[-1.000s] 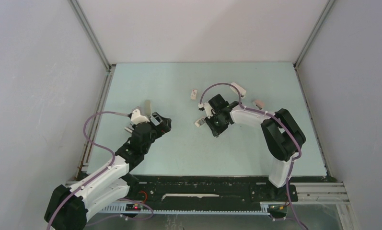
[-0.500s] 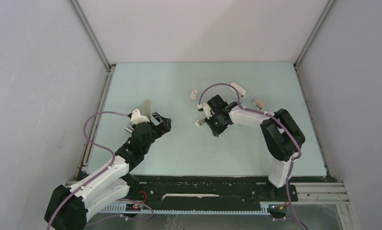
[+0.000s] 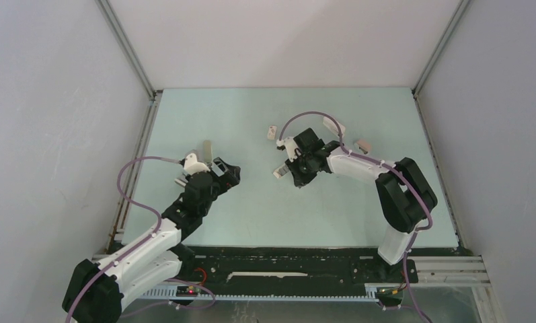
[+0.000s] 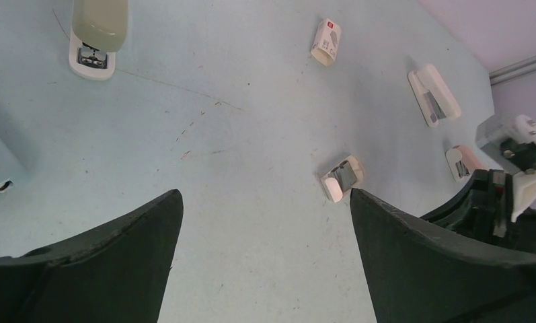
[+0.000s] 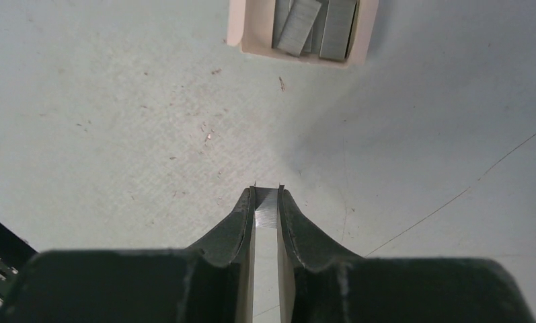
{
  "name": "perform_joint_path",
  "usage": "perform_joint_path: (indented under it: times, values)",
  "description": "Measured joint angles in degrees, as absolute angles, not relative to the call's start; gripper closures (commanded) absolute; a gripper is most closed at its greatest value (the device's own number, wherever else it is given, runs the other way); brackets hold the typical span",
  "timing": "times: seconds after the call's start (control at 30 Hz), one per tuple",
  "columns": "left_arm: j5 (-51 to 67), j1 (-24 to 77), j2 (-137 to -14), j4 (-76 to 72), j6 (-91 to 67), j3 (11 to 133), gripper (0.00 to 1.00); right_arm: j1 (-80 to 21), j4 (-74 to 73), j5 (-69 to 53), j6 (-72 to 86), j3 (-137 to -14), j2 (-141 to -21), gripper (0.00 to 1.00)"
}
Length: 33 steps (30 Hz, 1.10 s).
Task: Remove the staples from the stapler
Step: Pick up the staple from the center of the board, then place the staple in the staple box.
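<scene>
Apparently staples (image 5: pixel 266 217) inside right claw (image 5: pixel 267 191)

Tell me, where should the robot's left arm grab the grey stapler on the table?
Probably around the middle of the grey stapler, across its two long sides, coming down from above. It sits on the table and is long and narrow, so the open jaws of the left gripper would fit over its narrow width, not its length.

The table (image 5: pixel 117 121) was seen pale blue-green and dark-flecked. The staples (image 5: pixel 267 215) were shown silvery-grey, the box (image 5: pixel 237 27) cream, the right gripper (image 5: pixel 267 190) black.
</scene>
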<state>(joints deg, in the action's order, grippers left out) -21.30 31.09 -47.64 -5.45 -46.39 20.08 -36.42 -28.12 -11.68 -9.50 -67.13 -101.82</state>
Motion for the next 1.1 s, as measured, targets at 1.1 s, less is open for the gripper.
perform_joint_path:
  times: [1.1]
  values:
    - [-21.5, 30.98, -48.38, -5.45, -46.0, 20.08, 0.01, -35.86, -24.47, -19.57, -7.95, -75.37, -100.82, 0.89]
